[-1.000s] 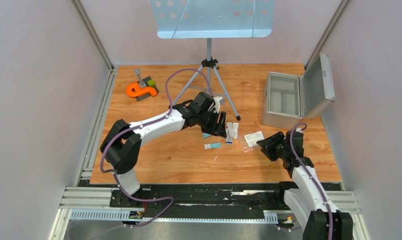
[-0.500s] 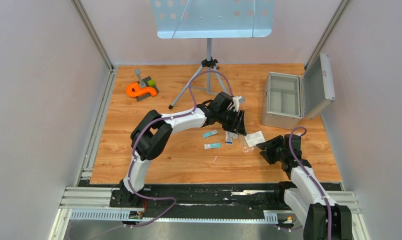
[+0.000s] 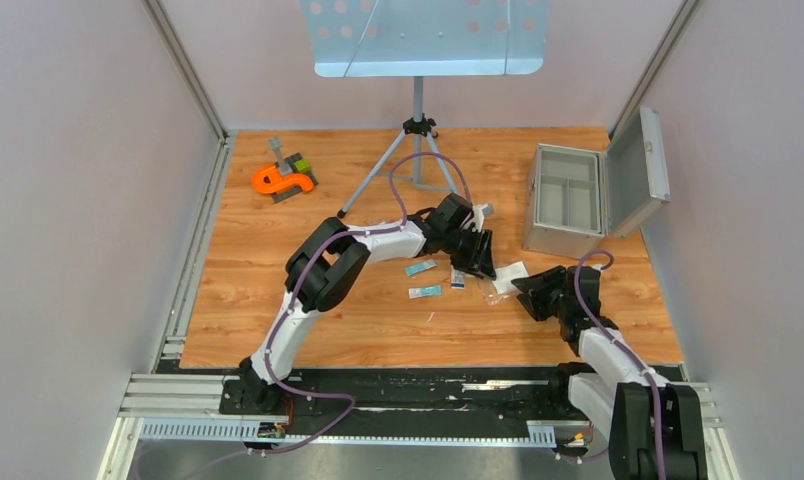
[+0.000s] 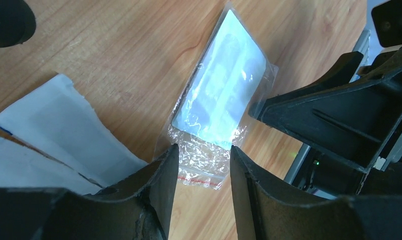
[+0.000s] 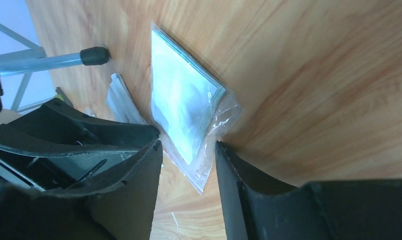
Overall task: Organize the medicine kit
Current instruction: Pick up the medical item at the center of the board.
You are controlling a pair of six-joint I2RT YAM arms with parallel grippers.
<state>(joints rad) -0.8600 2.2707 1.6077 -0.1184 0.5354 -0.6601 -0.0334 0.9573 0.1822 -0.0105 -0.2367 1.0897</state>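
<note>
A clear zip bag with a white pad (image 3: 506,277) lies on the wooden table, between both grippers. My left gripper (image 3: 478,262) is open at the bag's left end. In the left wrist view its tips (image 4: 203,150) straddle the bag's crumpled zip end (image 4: 209,162) without closing on it. My right gripper (image 3: 531,293) is open at the bag's right side. In the right wrist view the bag's corner (image 5: 209,160) sits between its tips (image 5: 188,145). The grey metal medicine kit (image 3: 568,200) stands open at the back right, its compartments empty.
White paper packets (image 4: 64,130) lie just left of the bag. Two teal sachets (image 3: 421,268) (image 3: 425,291) and a small blue-white packet (image 3: 459,279) lie near the middle. A tripod stand (image 3: 418,130) with a rubber foot (image 5: 94,56) stands behind. An orange tool (image 3: 281,180) is at the back left.
My left arm has swung right, from over the teal sachets to the plastic bag. My right gripper has hardly moved at the bag's other side.
</note>
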